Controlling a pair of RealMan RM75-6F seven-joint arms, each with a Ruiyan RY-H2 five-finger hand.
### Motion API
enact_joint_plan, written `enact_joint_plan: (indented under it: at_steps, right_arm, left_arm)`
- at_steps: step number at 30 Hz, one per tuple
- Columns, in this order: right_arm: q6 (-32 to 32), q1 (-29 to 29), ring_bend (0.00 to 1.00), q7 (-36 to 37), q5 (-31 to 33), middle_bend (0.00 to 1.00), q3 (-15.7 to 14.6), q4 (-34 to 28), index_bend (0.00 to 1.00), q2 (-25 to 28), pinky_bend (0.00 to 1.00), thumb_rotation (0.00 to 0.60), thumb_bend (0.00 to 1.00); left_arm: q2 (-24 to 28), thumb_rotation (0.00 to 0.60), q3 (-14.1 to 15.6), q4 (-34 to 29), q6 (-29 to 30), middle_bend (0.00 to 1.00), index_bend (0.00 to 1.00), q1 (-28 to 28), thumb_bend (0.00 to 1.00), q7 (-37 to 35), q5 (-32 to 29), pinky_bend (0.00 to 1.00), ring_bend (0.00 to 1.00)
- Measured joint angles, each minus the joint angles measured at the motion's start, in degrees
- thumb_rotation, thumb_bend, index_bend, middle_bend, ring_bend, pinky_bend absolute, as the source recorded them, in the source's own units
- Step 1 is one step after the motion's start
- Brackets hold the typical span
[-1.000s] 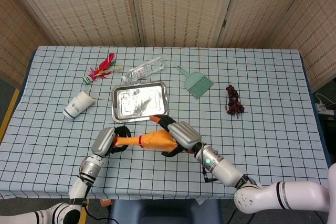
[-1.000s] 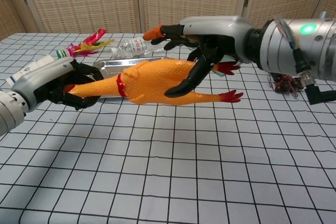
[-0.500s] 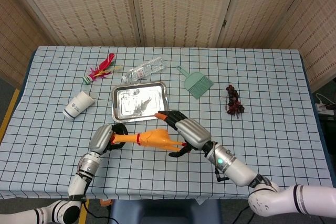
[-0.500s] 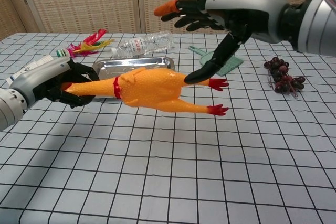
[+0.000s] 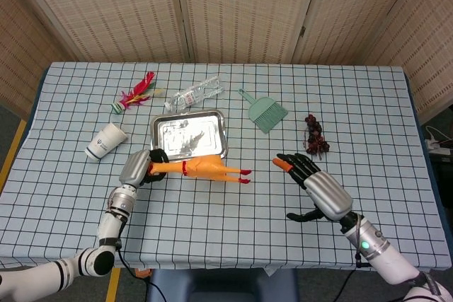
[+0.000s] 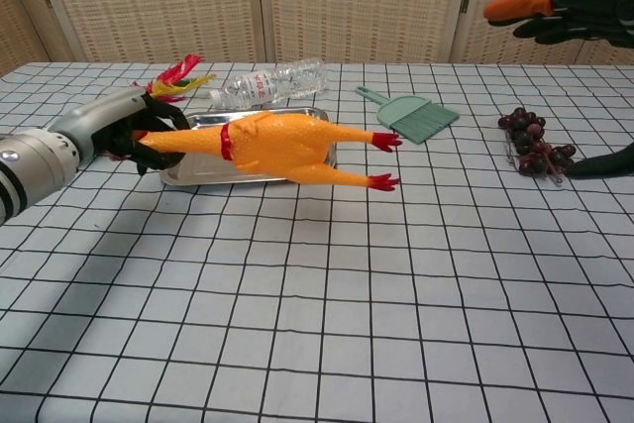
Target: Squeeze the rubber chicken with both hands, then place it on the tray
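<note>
- Left hand [image 5: 136, 168] has its fingers wrapped round the neck end of the rubber chicken [image 5: 200, 168], and that is the only grip on it.
- Right hand [image 5: 316, 189] is well clear, out to the right, fingers spread and holding nothing.
- The chicken is carried level, above the table, at the near edge of the tray [image 5: 163, 150]; in the chest view its body overlaps the tray's front rim while the red feet stick out past the tray's right end.
- Risk one: held by the neck alone, the long soft body could sag or swing and slip out before it is over the tray.
- Risk two: set down as it lies, the legs and feet would likely hang over the rim, so it may tip or slide onto the cloth.
- Risk three: the chicken's body could nudge the tray's front rim and push the tray toward the plastic bottle [image 5: 197, 94] behind it.
- Hard to make out: the chicken's head is buried in the left hand.
- The chest view cuts the right hand off at the frame edge, showing only dark fingertips, one capped in orange.
- Height of the chicken above the tray: cannot tell.
</note>
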Motion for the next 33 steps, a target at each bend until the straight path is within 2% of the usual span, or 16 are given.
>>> enact_joint_plan:
  at_steps: [10,21,24,26,28,32,33]
  right_arm:
    - [-0.2,-1.6,0.0,3.7,-0.1,0.0,-1.2,3.8,0.0,0.7,0.0,0.6,0.06]
    - [-0.7,-1.8,0.0,7.8,-1.2,0.0,-1.5,7.9,0.0,0.1,0.0,0.6,0.06]
    - [-0.5,-2.0,0.0,8.5,-1.6,0.0,-1.6,8.3,0.0,0.1,0.0,0.6,0.06]
    - [-0.3,-2.1,0.0,8.8,-1.7,0.0,-1.6,8.4,0.0,0.2,0.0,0.6,0.06]
    - [0.2,-2.4,0.0,9.0,-1.9,0.0,-1.5,8.5,0.0,0.2,0.0,0.6,0.06]
    - [0.5,-2.6,0.0,9.1,-2.0,0.0,-1.4,8.5,0.0,0.1,0.0,0.6,0.06]
    - [0.6,-2.6,0.0,9.0,-2.1,0.0,-1.3,8.4,0.0,0.2,0.0,0.6,0.06]
  left_arm:
    - [-4.1,0.6,-6.1,13.2,-9.3,0.67,0.86,-7.9,0.79,-1.3,-8.3,0.63,0.58]
    - [-9.1,0.6,-7.6,29.6,-14.5,0.67,0.86,-13.8,0.79,-3.2,-9.9,0.63,0.58]
    - [-10.5,0.6,-7.3,33.6,-15.3,0.66,0.84,-14.8,0.75,-4.4,-9.0,0.62,0.57]
    - [-11.5,0.6,-7.0,36.0,-15.5,0.62,0.77,-15.3,0.69,-5.3,-8.0,0.58,0.54]
    - [-12.3,0.6,-6.5,37.8,-15.7,0.55,0.65,-15.5,0.64,-6.6,-6.8,0.53,0.48]
    - [-13.0,0.6,-5.3,39.2,-16.0,0.29,0.21,-15.6,0.59,-9.3,-4.0,0.37,0.28]
    - [-13.1,0.6,-5.1,39.5,-15.7,0.24,0.15,-15.6,0.58,-9.7,-3.3,0.35,0.23]
